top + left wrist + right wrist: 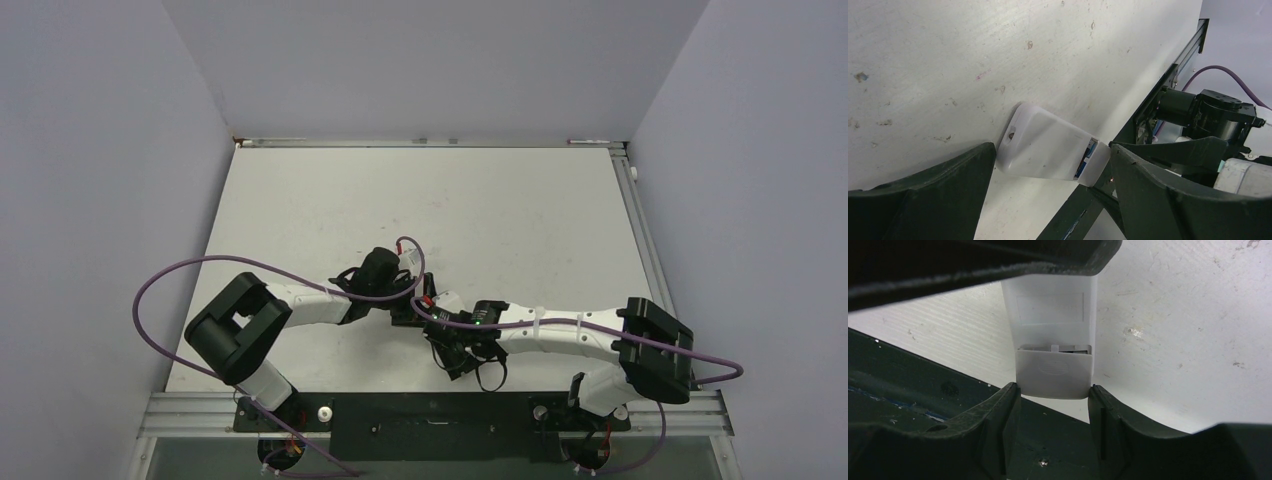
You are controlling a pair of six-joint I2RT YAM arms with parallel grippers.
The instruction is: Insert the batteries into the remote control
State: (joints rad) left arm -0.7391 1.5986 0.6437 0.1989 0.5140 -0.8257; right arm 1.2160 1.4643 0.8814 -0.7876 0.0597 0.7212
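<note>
The remote (1040,145) is back side up, low over the counter (948,60) near its front edge, about midway between the two arm bases. Whether it rests on the surface or is just lifted cannot be told. Its plain white back has a small notch near one end. At the other end the cover (1053,372) sits slid partly off its seat, which leaves a narrow gap across the body. Through that gap the left wrist view shows a strip of blue, which looks like the blue battery (1091,149). The right wrist view shows only grey and dark parts there, too small to name.

The left end effector (1052,149) spans the remote lengthwise. Its jaws stand wide, with one fingertip against each short end, and it is letting go of the remote. The right end effector (1053,390) comes in from the cover end with its jaws at a middling width. Each fingertip sits against one long side of the remote at the cover's outer corners, so it grips there.

From above, the two wrists meet nose to nose over this spot and hide the remote. Purple cables (180,270) loop out from both arms, and a dark rail (1168,85) runs along the counter's front edge.
</note>
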